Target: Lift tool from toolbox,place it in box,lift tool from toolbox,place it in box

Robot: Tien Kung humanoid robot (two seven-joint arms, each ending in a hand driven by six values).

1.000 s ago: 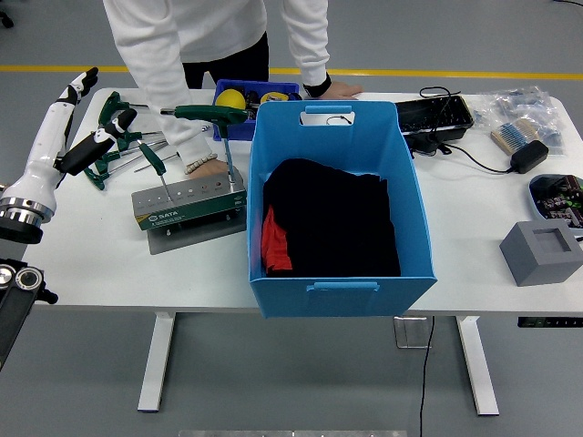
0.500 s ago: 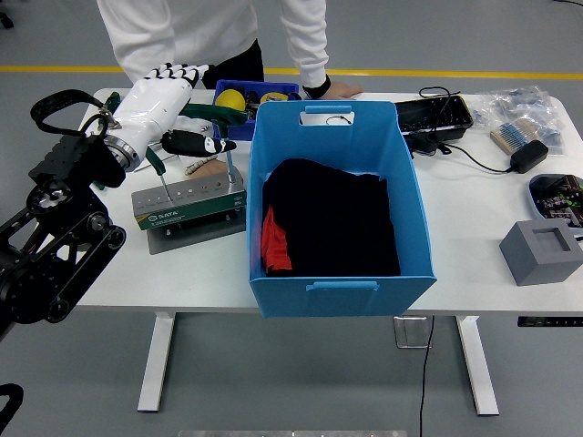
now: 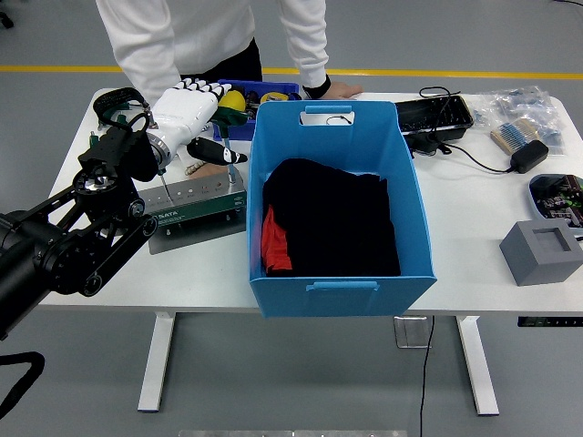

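- Since half a second ago, the left hand [image 3: 193, 114] has pushed further in over the worktop [image 3: 109, 264] and now hovers right above the tool holder, its black arm filling the lower left of the view.
- Its white fingers [image 3: 196, 88] are loosely extended over the green T-handle [image 3: 228, 111] and the dark thumb lies below it; whether it has closed on the handle I cannot tell, since the palm hides the contact.
- Below the hand, the grey tool holder [image 3: 196, 202] sits on its plate just beside the blue box, with the T-handle key and a second green-handled key [image 3: 159, 168] upright in its holes.
- A person in white stands at the far side, one hand [image 3: 339, 89] flat on the worktop behind the box; the other arm reaches down behind the robot's hand, its hand partly hidden.
- Next comes the blue box [image 3: 414, 228], holding dark cloth [image 3: 332, 218] and something red [image 3: 275, 244]; no tool shows inside it.
- By this showing the task is barely begun: the first lift looks about to start, and both placements are left.
- No right hand is in view.
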